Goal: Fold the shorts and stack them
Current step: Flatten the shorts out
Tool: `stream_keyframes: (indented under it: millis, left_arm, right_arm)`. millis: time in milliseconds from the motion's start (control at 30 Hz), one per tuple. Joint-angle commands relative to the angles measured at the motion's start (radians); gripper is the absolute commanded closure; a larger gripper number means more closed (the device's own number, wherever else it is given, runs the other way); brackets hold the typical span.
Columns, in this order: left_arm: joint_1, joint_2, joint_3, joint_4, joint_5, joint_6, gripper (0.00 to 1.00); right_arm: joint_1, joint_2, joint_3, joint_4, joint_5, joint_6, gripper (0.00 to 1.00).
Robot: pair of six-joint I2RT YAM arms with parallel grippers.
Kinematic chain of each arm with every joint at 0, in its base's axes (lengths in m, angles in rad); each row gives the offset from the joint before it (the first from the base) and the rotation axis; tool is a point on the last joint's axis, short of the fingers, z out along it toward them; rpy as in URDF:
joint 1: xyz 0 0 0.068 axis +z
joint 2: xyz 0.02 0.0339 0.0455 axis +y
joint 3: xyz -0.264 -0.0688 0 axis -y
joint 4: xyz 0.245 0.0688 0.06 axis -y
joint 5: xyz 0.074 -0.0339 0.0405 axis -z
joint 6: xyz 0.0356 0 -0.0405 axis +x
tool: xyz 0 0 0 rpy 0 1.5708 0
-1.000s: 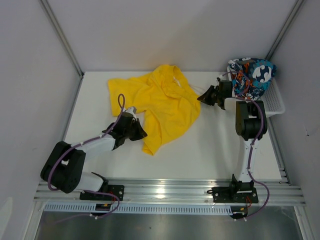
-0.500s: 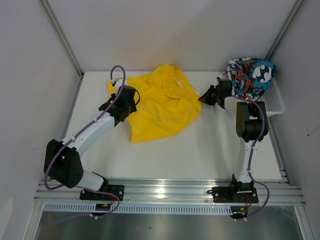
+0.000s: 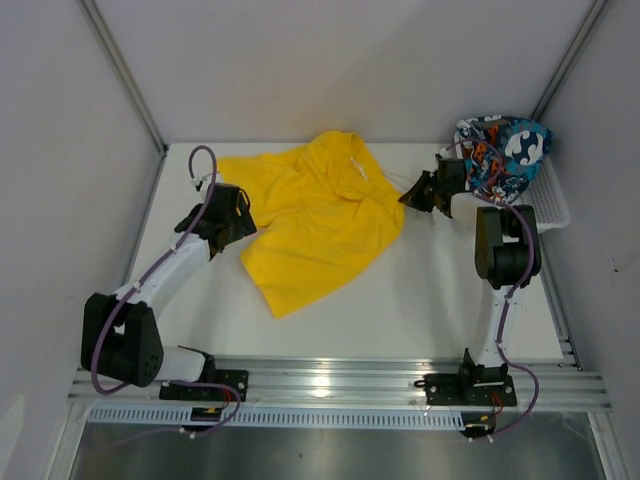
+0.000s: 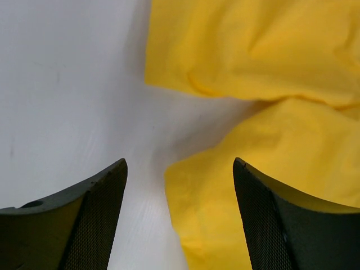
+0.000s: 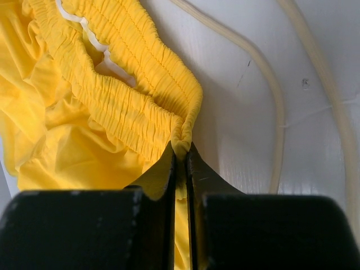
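The yellow shorts (image 3: 315, 215) lie spread and rumpled across the middle of the white table. My left gripper (image 3: 240, 222) hovers at their left edge, open, with a yellow corner (image 4: 225, 214) lying loose on the table below its fingers. At the shorts' right end my right gripper (image 3: 408, 195) is shut on the gathered yellow waistband (image 5: 183, 140), and its pale drawstring (image 5: 264, 84) trails over the table. The printed teal, orange and black shorts (image 3: 503, 152) sit bunched in the white mesh basket (image 3: 548, 205) at the back right.
Grey walls with metal posts close in the table on the left, back and right. A metal rail (image 3: 330, 380) carrying both arm bases runs along the near edge.
My left gripper carried the shorts' near left part back and to the left, then opened and let it go. The cloth now lies flatter. The right gripper stayed shut and still.
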Motion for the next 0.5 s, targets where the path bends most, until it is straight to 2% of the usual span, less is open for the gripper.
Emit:
stream_keyframes:
  millis: [0,100,200,333,467]
  left_arm:
    - [-0.005,-0.163,-0.135,0.086,0.175,-0.069,0.21]
    - [-0.005,-0.281,-0.247,0.137,0.267,-0.092,0.21]
    - [-0.005,-0.335,-0.32,0.143,0.315,-0.117,0.2]
    - [0.011,-0.312,-0.378,0.194,0.353,-0.149,0.19]
    - [0.112,-0.314,-0.484,0.428,0.571,-0.227,0.19]
  right_arm:
    - [-0.002,-0.056,0.005,-0.003,0.016,-0.022,1.0]
    - [-0.008,-0.057,0.006,-0.019,0.029,-0.024,1.0]
    - [-0.011,-0.066,0.005,-0.025,0.038,-0.027,1.0]
    - [-0.014,-0.067,-0.001,-0.019,0.029,-0.024,1.0]
    - [-0.016,-0.067,-0.001,-0.016,0.013,-0.018,1.0]
